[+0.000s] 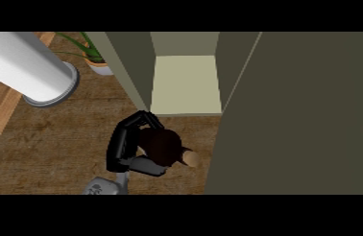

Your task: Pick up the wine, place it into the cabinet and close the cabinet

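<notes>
Nearest, at the lower edge of the bench (64,148), a grey forearm enters and ends in one black hand (126,144); only this hand shows, and which arm it belongs to cannot be told for certain, though it sits left of centre in the head view. Hand state: fingers curled round the wine (164,146), a dark bottle lying tilted, its pale cork-coloured neck end (190,158) pointing toward the lower right; the fingertips reach to the bottle's far side. Location of the wine: held in the hand above the wood-grain bench top, just in front of the cabinet's opening, not inside it. No label, brand or writing can be read on the bottle or anywhere else. Next beyond: the cabinet (186,84), olive-grey walls, one pale shelf floor visible inside, interior otherwise bare as far as can be seen. Its door (291,120) stands open, a large olive-grey panel filling the right side of the view. Far left: a white cylinder with a grey rim (35,72), standing upright near the bench's left edge. Far back, left of the cabinet: a potted plant (92,55), green leaves, pale pot.
</notes>
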Controlling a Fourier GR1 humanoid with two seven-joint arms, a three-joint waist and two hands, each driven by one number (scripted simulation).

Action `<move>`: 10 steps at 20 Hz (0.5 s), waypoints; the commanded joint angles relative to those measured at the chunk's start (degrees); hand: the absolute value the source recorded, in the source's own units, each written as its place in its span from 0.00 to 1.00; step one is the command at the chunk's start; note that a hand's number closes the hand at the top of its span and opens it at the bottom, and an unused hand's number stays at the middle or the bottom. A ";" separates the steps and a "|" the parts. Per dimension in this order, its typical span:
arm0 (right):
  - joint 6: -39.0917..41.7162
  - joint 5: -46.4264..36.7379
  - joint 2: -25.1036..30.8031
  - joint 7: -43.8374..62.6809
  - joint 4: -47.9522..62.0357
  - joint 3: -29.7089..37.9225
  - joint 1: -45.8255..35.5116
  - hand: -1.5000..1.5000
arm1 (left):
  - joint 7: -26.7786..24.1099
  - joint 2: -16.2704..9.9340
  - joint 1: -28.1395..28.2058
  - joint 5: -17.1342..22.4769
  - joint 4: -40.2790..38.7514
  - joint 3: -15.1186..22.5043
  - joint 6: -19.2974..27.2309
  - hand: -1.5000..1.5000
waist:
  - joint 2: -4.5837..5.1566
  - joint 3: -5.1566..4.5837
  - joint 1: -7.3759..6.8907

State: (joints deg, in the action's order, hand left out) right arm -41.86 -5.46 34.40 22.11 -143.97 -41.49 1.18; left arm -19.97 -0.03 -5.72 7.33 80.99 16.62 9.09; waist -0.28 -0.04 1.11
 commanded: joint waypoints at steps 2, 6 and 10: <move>-1.25 -4.15 0.69 3.76 -12.46 -2.11 2.77 0.00 | 3.23 -0.56 -5.38 -2.46 -0.97 -1.71 2.72 1.00 | -0.09 -0.04 0.17; 0.72 -0.90 1.09 2.37 -9.73 0.19 2.60 0.00 | 1.23 0.02 -12.20 -0.65 -9.77 -0.22 5.57 1.00 | 0.23 0.00 0.01; 0.32 -1.06 -0.23 -2.79 -6.87 -0.71 5.00 0.00 | 0.57 0.00 -14.36 -1.12 -13.50 -1.73 3.53 1.00 | 0.22 0.04 -0.20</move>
State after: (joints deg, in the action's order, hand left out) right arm -41.91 -4.96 34.88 18.83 -143.73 -41.60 3.19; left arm -18.98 -0.47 -17.24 6.60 71.01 13.98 11.90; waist -0.13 -0.04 1.24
